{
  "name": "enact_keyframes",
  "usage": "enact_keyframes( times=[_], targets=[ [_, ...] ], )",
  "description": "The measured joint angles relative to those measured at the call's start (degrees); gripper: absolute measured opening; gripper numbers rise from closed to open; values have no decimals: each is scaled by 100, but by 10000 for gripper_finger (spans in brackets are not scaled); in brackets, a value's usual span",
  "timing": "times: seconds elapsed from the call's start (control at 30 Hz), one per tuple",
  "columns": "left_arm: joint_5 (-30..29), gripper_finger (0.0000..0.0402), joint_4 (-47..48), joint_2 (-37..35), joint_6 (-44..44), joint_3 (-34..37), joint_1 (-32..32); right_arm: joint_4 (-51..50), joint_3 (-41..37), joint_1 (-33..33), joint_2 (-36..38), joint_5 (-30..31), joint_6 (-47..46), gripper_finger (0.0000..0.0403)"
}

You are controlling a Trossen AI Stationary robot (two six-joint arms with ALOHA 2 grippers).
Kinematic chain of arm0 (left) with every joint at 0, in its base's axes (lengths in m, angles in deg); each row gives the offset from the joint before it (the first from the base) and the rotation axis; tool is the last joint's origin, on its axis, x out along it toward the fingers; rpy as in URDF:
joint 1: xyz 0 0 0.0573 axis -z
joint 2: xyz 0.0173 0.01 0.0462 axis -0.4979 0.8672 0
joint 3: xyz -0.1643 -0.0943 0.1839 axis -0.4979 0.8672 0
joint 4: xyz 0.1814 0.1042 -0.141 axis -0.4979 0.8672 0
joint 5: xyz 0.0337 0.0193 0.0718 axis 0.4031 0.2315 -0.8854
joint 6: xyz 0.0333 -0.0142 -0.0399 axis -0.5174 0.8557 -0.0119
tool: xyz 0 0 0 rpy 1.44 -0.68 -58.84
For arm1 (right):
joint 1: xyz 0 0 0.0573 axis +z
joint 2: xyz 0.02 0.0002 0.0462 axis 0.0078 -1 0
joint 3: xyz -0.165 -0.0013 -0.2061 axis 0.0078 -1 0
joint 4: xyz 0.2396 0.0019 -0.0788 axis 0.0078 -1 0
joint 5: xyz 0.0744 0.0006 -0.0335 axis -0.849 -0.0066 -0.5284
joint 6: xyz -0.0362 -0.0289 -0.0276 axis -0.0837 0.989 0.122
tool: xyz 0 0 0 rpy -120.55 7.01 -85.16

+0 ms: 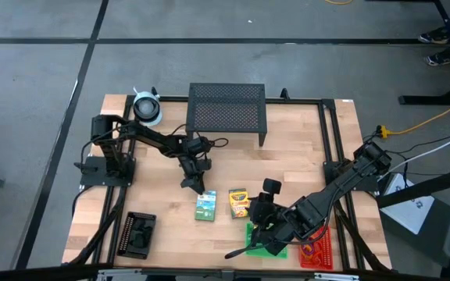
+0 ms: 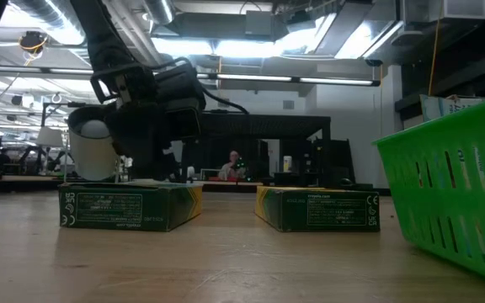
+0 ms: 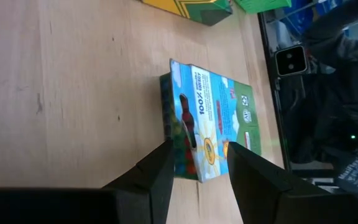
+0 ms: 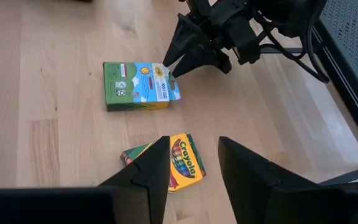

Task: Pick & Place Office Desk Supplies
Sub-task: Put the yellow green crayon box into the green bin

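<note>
We hold our left hand [image 1: 193,185] open, fingers just above the green-white box [image 1: 205,205] lying flat on the counter [image 1: 303,156]. Its long axis runs away from the fingers. Our right hand [image 4: 191,163], also open, hovers over the crayon box [image 1: 238,203].
</note>
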Motion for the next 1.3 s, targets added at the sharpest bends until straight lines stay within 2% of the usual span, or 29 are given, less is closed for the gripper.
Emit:
enact_keyframes(
  times=[0.33,0.53,0.63,0.83,1.07,1.3],
  targets=[
    [-156,146,0,-3,33,0,460,42,0,-2,-2,2,0,137],
    [-781,140,-1,-9,63,-4,550,44,0,-29,-2,17,0,137],
    [-1049,113,-19,-9,69,-3,548,43,0,-56,-2,17,0,137],
    [-1165,15,-324,-36,10,0,543,42,0,-57,-2,15,2,137],
    [-1596,4,-404,-366,-357,-117,543,248,0,-57,-2,53,199,137],
    [-2042,2,-419,-1336,-927,-212,541,364,0,-68,-2,528,314,137]
  ],
)
